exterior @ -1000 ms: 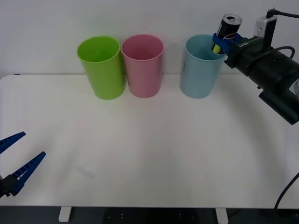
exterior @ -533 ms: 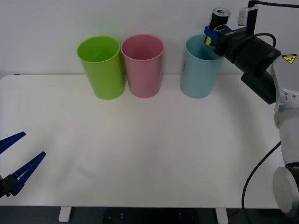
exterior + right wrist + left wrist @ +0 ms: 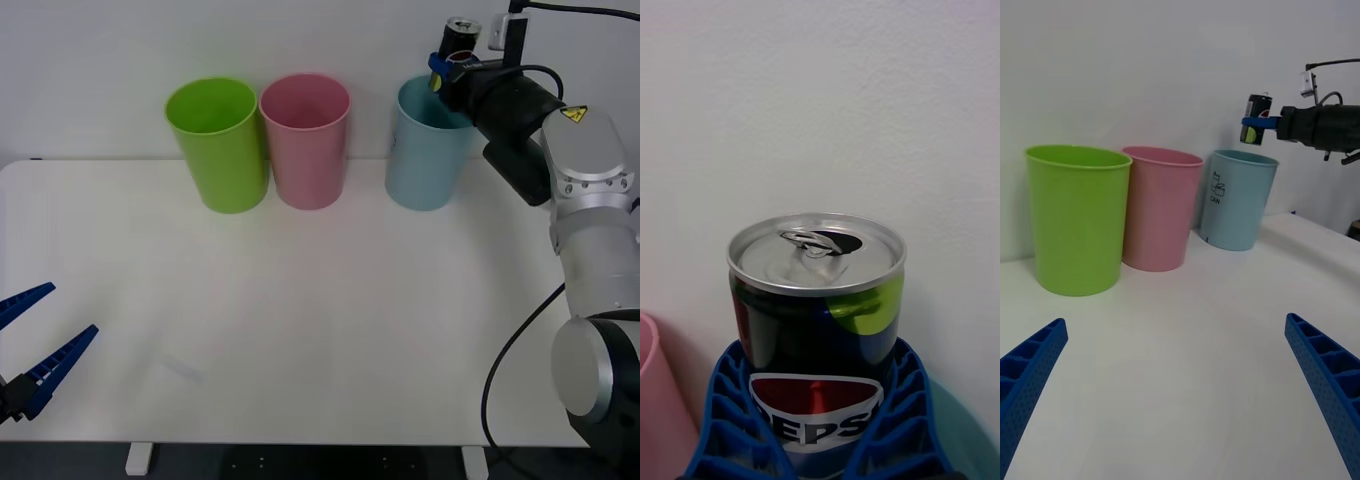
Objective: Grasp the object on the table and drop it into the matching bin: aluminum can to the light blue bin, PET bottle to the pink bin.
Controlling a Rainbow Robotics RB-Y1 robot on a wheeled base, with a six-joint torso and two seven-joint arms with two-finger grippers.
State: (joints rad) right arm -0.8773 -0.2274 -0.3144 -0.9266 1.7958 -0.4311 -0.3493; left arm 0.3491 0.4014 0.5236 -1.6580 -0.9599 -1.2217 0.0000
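Observation:
The aluminum can (image 3: 460,37), black with a silver top and a green-and-red label, is held upright in the air above the right rim of the light blue bin (image 3: 428,145). My right gripper (image 3: 447,68) is shut on the can (image 3: 817,315), its blue ribbed fingers (image 3: 730,405) hugging both sides. In the left wrist view the can (image 3: 1258,120) hangs above the light blue bin (image 3: 1237,199). The pink bin (image 3: 305,140) stands to the left of the blue one. My left gripper (image 3: 30,340) rests open, parked at the table's near left edge.
A lime green bin (image 3: 218,143) stands left of the pink one along the back of the white table (image 3: 330,330). A white wall rises right behind the bins. My right arm (image 3: 575,180) reaches over the table's right side.
My right gripper has carried the can leftward and slightly down, from beside the blue bin's right rim to above it. The arm has swung closer in. The left arm has not moved.

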